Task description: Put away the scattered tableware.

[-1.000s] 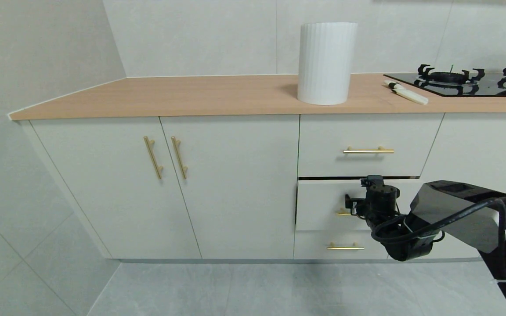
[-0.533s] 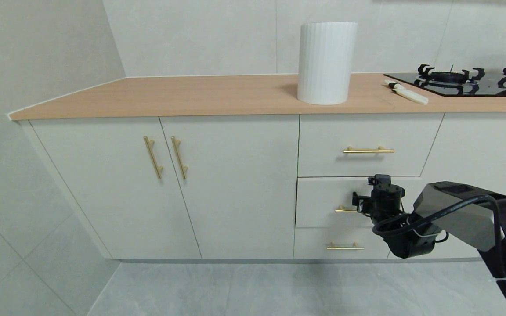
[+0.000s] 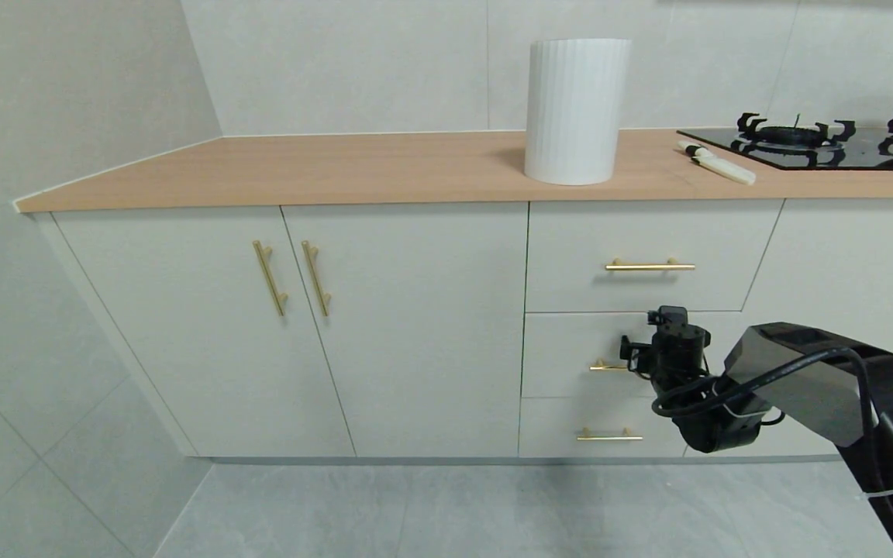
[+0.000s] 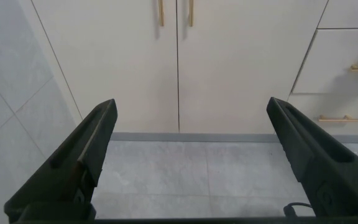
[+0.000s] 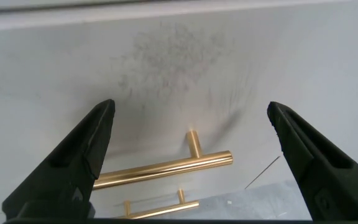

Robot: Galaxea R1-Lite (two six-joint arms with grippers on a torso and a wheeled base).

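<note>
The wooden countertop runs across above the middle drawer, and the double-door cabinet stands beside that drawer on the robot's left. Up and to the right of the drawer is a black gas hob. A tall white ribbed cylinder stands on the counter almost straight above the drawer.

The middle drawer's front lies flush with the top drawer and the bottom drawer, so it reads as shut.

The right gripper is close in front of the drawer's face. Its jaws are spread wide, and the brass handle lies in the gap between them, not pinched. That pose fits an arm either squaring up to take the handle or just letting it go; which one cannot be told. The left gripper hangs low, off to the left of the drawer. It is aimed about level at the lower front of the double-door cabinet, jaws wide apart and holding nothing, probably parked out of the way.

The likely tableware, a cream utensil, lies flat on the counter above and right of the drawer, just beside the hob's near corner. Since it is out in the open, at least this piece looks not yet put away.

No label, brand or writing can be read anywhere.
</note>
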